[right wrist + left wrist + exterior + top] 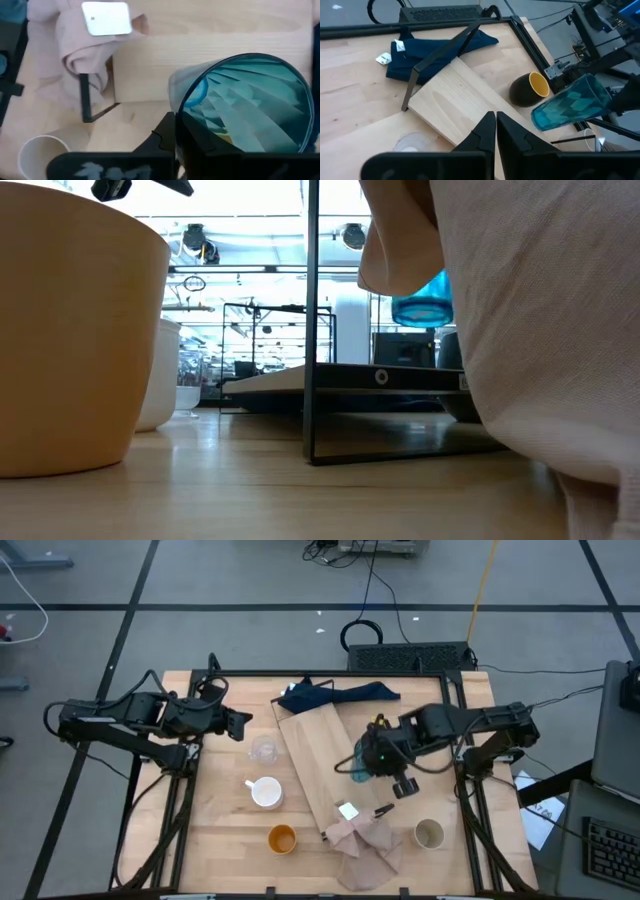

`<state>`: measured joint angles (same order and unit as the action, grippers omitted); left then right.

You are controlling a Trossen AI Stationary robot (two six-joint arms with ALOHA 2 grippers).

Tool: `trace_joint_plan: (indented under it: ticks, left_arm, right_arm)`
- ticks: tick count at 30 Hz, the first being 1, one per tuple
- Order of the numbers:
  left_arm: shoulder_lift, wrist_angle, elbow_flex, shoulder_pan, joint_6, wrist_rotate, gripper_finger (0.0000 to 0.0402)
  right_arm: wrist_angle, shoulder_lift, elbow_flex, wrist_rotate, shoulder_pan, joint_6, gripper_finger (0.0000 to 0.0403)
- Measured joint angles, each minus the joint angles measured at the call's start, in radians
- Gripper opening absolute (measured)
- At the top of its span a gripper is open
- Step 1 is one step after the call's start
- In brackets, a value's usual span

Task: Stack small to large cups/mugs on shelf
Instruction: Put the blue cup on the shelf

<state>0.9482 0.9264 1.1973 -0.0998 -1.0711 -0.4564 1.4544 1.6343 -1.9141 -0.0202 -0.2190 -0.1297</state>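
Note:
My right gripper (175, 131) is shut on the teal cup (361, 768), which it holds in the air over the pale wood shelf (318, 762). The shelf lies slantwise across the table's middle. The mustard-yellow mug (530, 89) stands upright by the shelf's far right edge. The clear glass (264, 751), white mug (266, 792) and orange cup (282, 838) stand left of the shelf, and the beige-grey cup (429, 834) stands near right. My left gripper (496, 131) hangs shut and empty at the left. My right gripper holds the teal cup at its rim (186, 111), coming from above at a steep slant. The fingers themselves cover the exact meeting place. The cup (572, 102) hangs tilted, mouth up toward the wrist, and the low view shows it (422, 300) clear of the shelf.
A dark blue cloth (338, 694) lies at the shelf's far end, partly under it. A pinkish-beige cloth (365, 840) with a white tag is bunched at the shelf's near end. A black metal frame (440, 52) borders the tabletop.

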Motion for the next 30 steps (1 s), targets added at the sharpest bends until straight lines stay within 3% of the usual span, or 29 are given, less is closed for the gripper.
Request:
trace_joint_plan:
  ticks: [11,19,30]
  left_arm:
    - [0.000,0.004,0.000,-0.001,-0.002,0.038,0.0015]
    - [0.000,0.005,0.000,-0.003,0.014,0.107,0.0015]
    - [0.000,0.005,0.000,-0.003,0.042,0.111,0.0015]
  right_arm:
    - [-0.074,0.084,0.000,-0.003,-0.083,0.171,0.0000]
    - [-0.066,0.185,0.002,0.020,-0.086,0.182,0.0000]
    - [-0.102,0.193,0.001,-0.015,-0.096,0.238,0.0000]
